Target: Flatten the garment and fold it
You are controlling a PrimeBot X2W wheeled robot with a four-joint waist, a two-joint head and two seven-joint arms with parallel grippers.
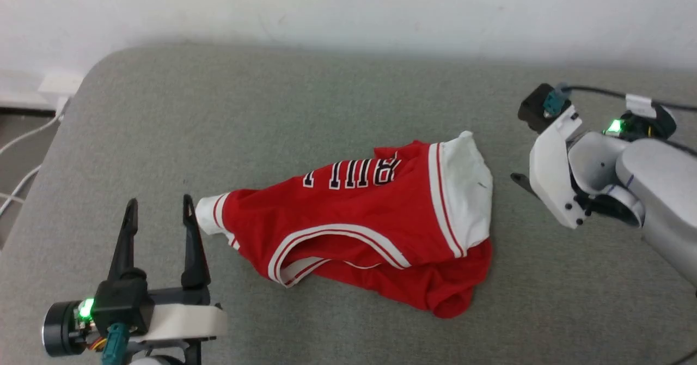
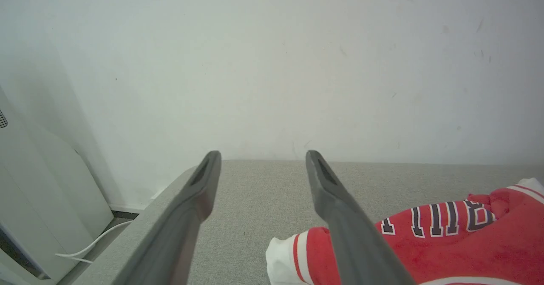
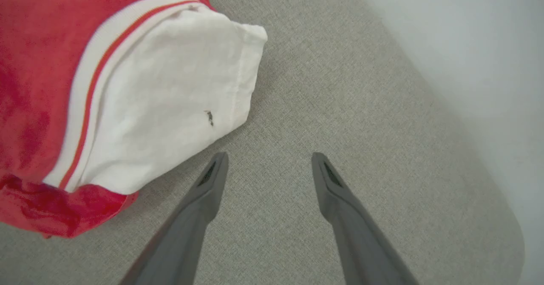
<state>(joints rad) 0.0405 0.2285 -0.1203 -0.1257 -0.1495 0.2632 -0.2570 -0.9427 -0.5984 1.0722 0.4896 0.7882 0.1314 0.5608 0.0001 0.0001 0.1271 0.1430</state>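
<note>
One garment [image 1: 370, 223], one grey pad [image 1: 272, 109], two hands: left hand [image 1: 159, 200] and right hand [image 3: 267, 159].

garment [image 1: 375, 218] print: partly lost in folds | right hand [image 3: 268, 161] fingers: mostly behind own wrist, head view

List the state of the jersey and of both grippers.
Jersey, crumpled and bunched, neither flat nor folded.
Left gripper, open, empty.
Right gripper, open, empty.
</note>
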